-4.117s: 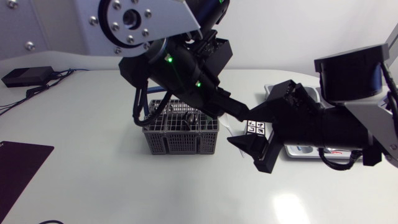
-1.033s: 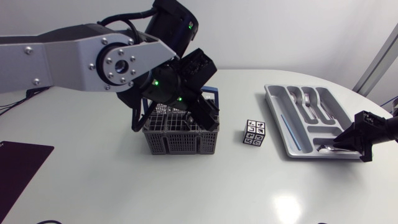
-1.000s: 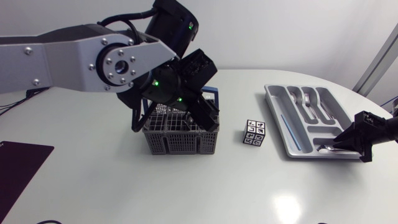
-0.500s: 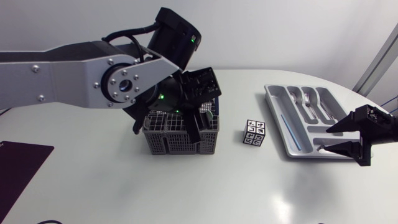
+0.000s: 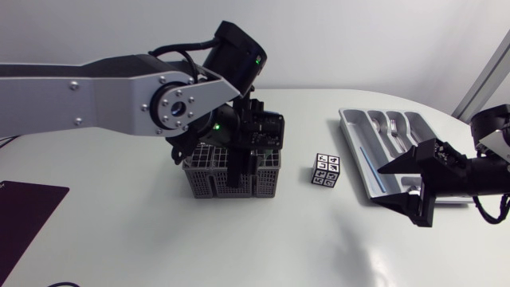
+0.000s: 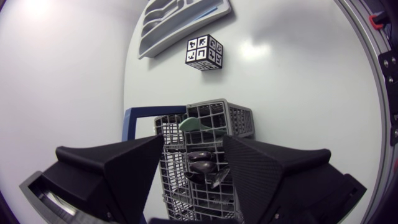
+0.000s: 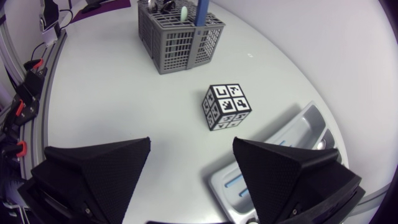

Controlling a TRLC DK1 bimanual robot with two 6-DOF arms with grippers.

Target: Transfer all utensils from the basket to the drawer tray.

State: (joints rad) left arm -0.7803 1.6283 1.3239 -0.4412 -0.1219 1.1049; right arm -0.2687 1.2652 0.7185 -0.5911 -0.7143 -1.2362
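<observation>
The grey mesh basket (image 5: 209, 177) stands left of the table's middle. My left gripper (image 5: 243, 158) points down at it and is open. In the left wrist view the left gripper (image 6: 193, 167) straddles the basket (image 6: 239, 119); dark spoon heads (image 6: 200, 165) and a pale green utensil (image 6: 194, 124) lie between its fingers, untouched. The grey drawer tray (image 5: 360, 150) at the right holds forks (image 5: 394, 127). My right gripper (image 5: 386, 185) hangs open and empty over the tray's near left corner. The right wrist view shows the right gripper (image 7: 193, 186) above the tray (image 7: 292, 134).
A black-and-white marker cube (image 5: 327, 170) sits between basket and tray, also seen as the cube (image 7: 226, 107) ahead of my right gripper. A dark mat (image 5: 24, 211) lies at the table's left edge. The basket (image 7: 180, 31) has a blue handle (image 7: 202, 11).
My right gripper has opened and drawn back from the tray's near right compartment towards the tray's left corner. My left gripper has turned and lowered above the basket.
</observation>
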